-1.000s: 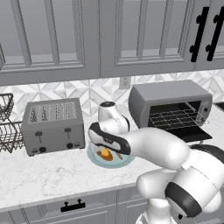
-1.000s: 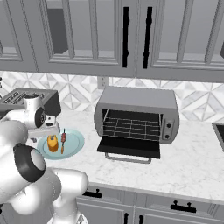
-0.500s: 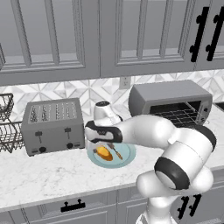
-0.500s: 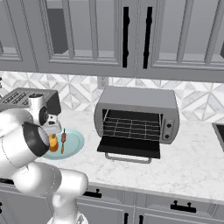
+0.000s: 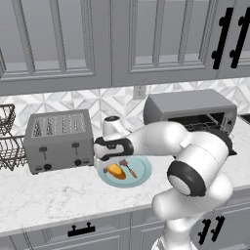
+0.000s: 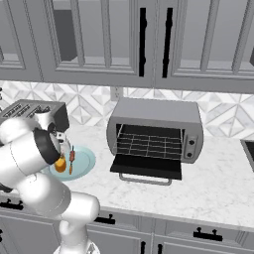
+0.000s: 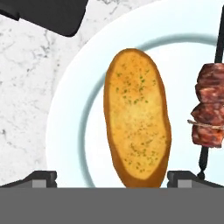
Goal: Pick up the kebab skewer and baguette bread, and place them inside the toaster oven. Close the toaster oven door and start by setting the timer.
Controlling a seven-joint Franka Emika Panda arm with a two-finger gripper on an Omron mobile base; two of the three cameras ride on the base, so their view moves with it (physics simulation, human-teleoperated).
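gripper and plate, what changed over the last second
The arm swung its elbow out to the right and lowered the open gripper closer over the plate, now straddling the baguette. Nothing was grasped or released. The baguette and skewer lie side by side on the plate as before, the toaster oven door stays open, and the toaster hasn't moved.

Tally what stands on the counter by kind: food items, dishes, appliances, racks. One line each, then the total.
Food items: 2, the baguette bread and the kebab skewer.
Dishes: 1, the plate under both.
Appliances: 2, the toaster oven, door open, and the four-slot toaster.
Racks: 1, the wire dish rack at the left edge.
Total: 6
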